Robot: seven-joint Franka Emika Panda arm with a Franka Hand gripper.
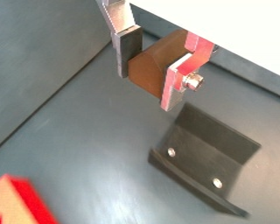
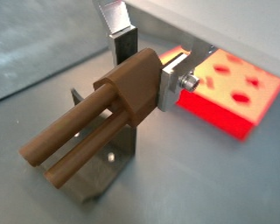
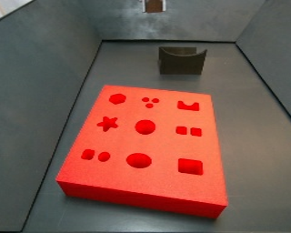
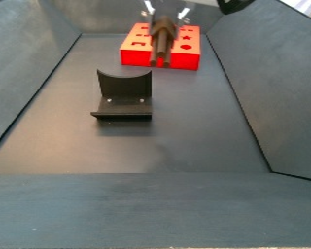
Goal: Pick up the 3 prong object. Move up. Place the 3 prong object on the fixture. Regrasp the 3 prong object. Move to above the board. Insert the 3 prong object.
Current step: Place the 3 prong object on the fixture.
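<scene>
- The tool (image 2: 146, 77) is raised above the grey floor (image 4: 158, 146), its silver fingers (image 1: 175, 80) pinching the 3 prong object (image 2: 101, 109) between them.
- The brown piece is off the floor; in a wrist view its prongs stick out well past the fingers.
- In a side view the piece (image 4: 159, 41) hangs near the far end, close to the fixture.
- The fixture (image 4: 121, 94) stands empty, its notch holding nothing, well apart from the board.
- As a judgement, pick-up and lifting are done; whether placing on the fixture and regrasping are done cannot be told. Insertion is left.
- The board (image 3: 145, 146) lies flat with its shaped cutouts unfilled.
- The setting is a dark grey bin with sloping walls (image 3: 63, 82); the floor around the pieces is bare.
</scene>
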